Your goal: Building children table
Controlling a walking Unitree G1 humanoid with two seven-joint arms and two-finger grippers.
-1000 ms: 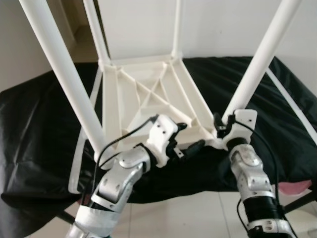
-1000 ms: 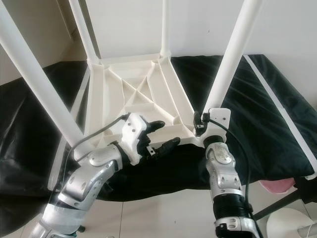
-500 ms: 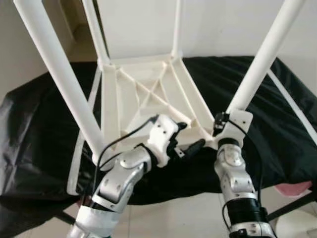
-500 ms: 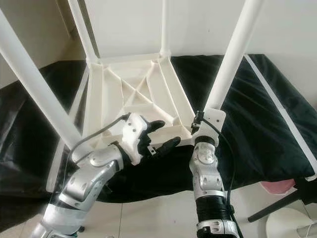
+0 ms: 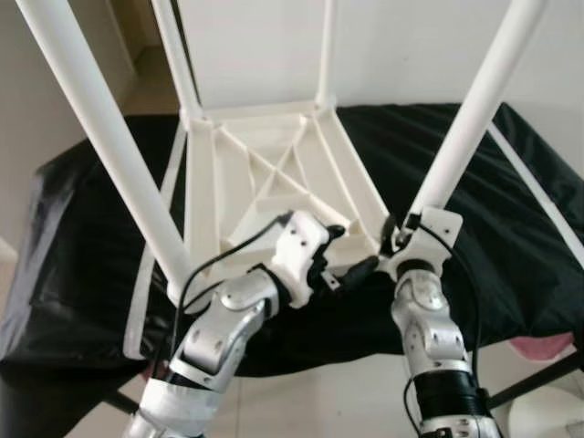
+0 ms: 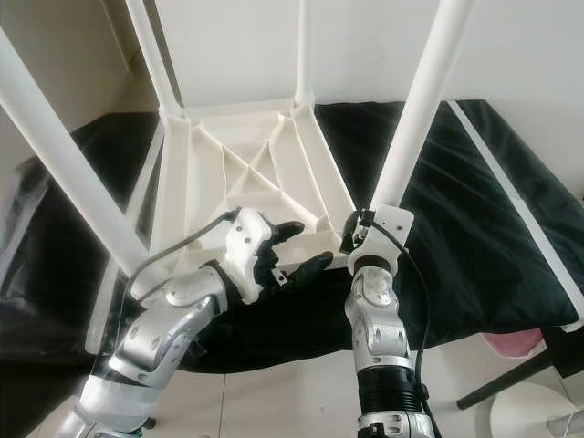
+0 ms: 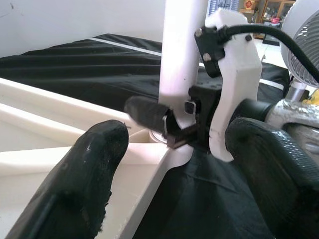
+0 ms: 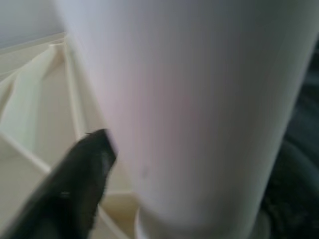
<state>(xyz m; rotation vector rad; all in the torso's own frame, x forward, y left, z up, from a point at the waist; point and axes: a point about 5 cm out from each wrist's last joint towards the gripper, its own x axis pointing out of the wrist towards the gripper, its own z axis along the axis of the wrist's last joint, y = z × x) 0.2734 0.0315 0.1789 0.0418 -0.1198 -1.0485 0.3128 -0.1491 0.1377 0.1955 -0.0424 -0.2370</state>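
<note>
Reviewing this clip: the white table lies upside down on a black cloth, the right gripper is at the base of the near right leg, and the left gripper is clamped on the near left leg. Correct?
Not quite. The left gripper is open and holds nothing; it hovers by the table's near edge, as the right eye view shows. The near left leg stands untouched. The right gripper is at the near right leg's base, over the black cloth.
</note>
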